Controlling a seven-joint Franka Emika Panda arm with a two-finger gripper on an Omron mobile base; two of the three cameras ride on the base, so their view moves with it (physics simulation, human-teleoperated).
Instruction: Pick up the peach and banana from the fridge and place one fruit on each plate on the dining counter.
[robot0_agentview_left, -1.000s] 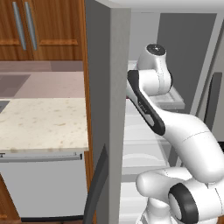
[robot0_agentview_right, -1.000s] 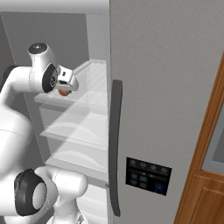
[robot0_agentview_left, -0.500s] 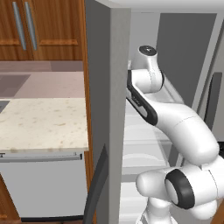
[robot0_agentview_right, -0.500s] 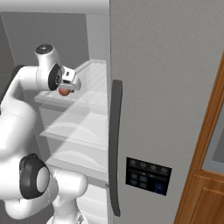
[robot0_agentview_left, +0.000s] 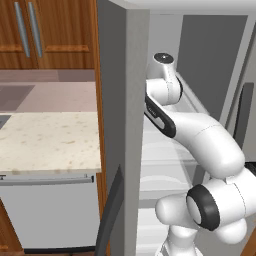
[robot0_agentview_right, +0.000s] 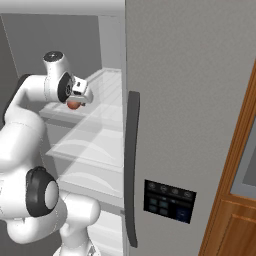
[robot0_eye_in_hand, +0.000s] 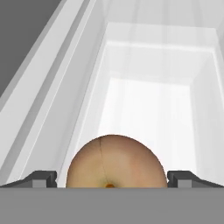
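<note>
Gripper (robot0_eye_in_hand: 112, 183) jaws stand wide apart, and from the hand camera I see the peach (robot0_eye_in_hand: 114, 162) sitting right between the two dark fingertips (robot0_eye_in_hand: 40, 178), one tip on each side of it with a small gap showing at either flank, so nothing is clamped. I see the peach's tan-orange skin with a faint seam running down it and a small orange spot at its lower edge. It rests on a clear glass shelf (robot0_eye_in_hand: 148, 109) inside the fridge (robot0_agentview_right: 190, 100), with the white interior walls running away behind it.

From the right base camera I have the arm (robot0_agentview_right: 35, 95) reaching into the open fridge at the upper shelf level, the hand (robot0_agentview_right: 77, 91) just above the peach (robot0_agentview_right: 73, 104), which shows as a small red-orange spot under it. From the left base camera I see the arm (robot0_agentview_left: 200, 140) bent past the grey fridge wall (robot0_agentview_left: 120, 125), beside a speckled beige counter (robot0_agentview_left: 47, 140) and brown wooden cabinets (robot0_agentview_left: 50, 30).
</note>
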